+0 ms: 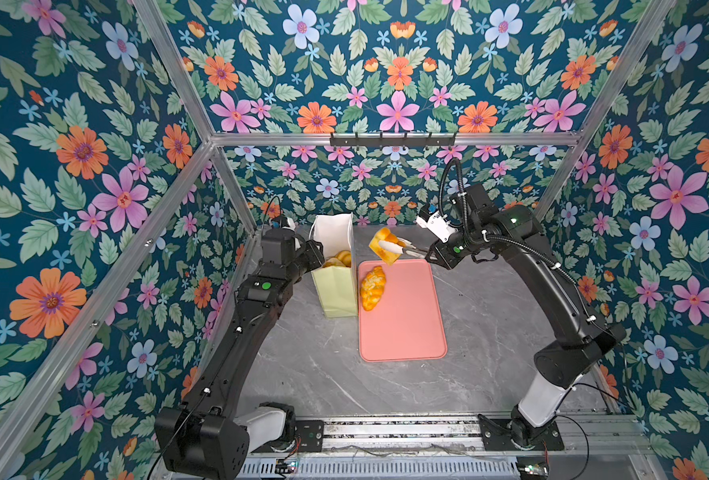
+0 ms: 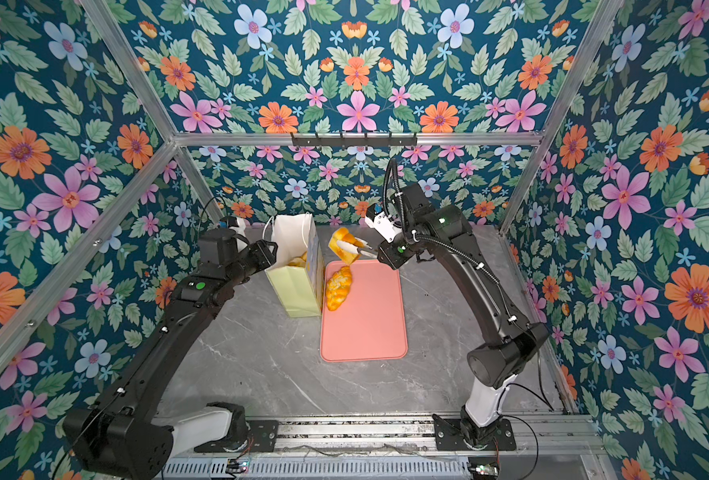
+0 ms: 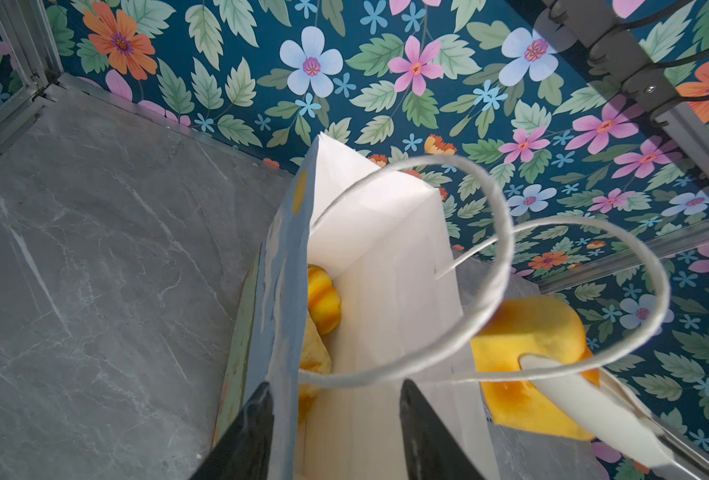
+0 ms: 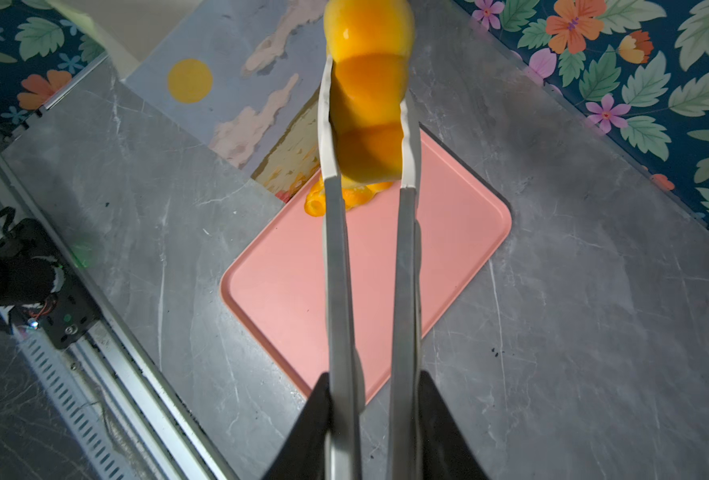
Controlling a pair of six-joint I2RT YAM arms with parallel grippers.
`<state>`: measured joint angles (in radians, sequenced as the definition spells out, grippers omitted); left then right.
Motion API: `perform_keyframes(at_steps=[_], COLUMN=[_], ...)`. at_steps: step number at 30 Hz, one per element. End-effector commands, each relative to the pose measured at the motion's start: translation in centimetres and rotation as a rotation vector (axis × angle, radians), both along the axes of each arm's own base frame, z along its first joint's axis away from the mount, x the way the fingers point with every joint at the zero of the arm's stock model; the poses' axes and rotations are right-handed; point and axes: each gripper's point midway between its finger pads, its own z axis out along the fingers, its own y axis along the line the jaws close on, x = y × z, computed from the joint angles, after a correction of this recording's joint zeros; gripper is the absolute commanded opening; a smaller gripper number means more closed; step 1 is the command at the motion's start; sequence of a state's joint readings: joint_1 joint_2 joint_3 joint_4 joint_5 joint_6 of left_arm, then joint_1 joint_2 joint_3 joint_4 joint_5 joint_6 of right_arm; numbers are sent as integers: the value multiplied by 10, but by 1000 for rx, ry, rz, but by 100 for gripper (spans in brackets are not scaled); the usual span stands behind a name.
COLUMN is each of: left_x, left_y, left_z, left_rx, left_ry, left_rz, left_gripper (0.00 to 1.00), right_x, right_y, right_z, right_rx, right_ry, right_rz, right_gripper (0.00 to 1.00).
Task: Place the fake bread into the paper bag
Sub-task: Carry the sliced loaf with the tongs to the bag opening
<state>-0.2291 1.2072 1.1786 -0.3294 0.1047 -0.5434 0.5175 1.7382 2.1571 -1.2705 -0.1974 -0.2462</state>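
In both top views: some bread (image 1: 340,258) already down in the paper bag (image 1: 336,293); braided loaf (image 1: 372,288) waiting on the pink tray (image 1: 407,328).

Left wrist: left claw (image 3: 335,384) spread at the bag's edge.

Right wrist: right claw (image 4: 374,374) pressed on tongs (image 4: 336,270), pinching the square loaf (image 4: 367,104), up in the air near the bag.

Looks like two to go.

Robot lab test cell, not a home. Aluminium frame (image 1: 261,140) holds floral printed wall panels (image 1: 74,166) around a grey marble-look tabletop (image 1: 490,332). Left arm (image 1: 228,340) and right arm (image 1: 569,299) are bolted to a metal base rail (image 1: 386,430). Bare circuit board (image 1: 287,464) at the front edge.
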Motion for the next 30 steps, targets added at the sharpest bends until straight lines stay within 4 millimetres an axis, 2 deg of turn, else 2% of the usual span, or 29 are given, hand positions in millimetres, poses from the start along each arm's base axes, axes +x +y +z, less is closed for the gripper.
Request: perform_keyframes(at_steps=[1,7,11,15,18,25,30], left_x=[0,-2,-1,-1,1,7,10], left_y=[7,12,14,11,8,3,-2], left_z=[4,1,2,1,-2,-13,-19], left_rx=[17,60,95,119,134,143,122], left_ry=[-16,-1,12,16,29,67,79], left_rz=[32,43,42,8,-11,-36,-51], left_gripper=[51,51,51,51,50,46,39], right_x=[-18,-44,-50,-53,-60,-76,-79], right_y=[0,14,19,23,35,67,85], right_z=[13,39,56,78,91,109,117], right_rx=[4,-25,-13,82,161,237,299], right_ry=[4,-56,-84,-84,-80,-123,-132], right_rz=[-24,-15,-47,-97,-83,-14,-9], right_gripper=[29,30,30,30,30,31,30])
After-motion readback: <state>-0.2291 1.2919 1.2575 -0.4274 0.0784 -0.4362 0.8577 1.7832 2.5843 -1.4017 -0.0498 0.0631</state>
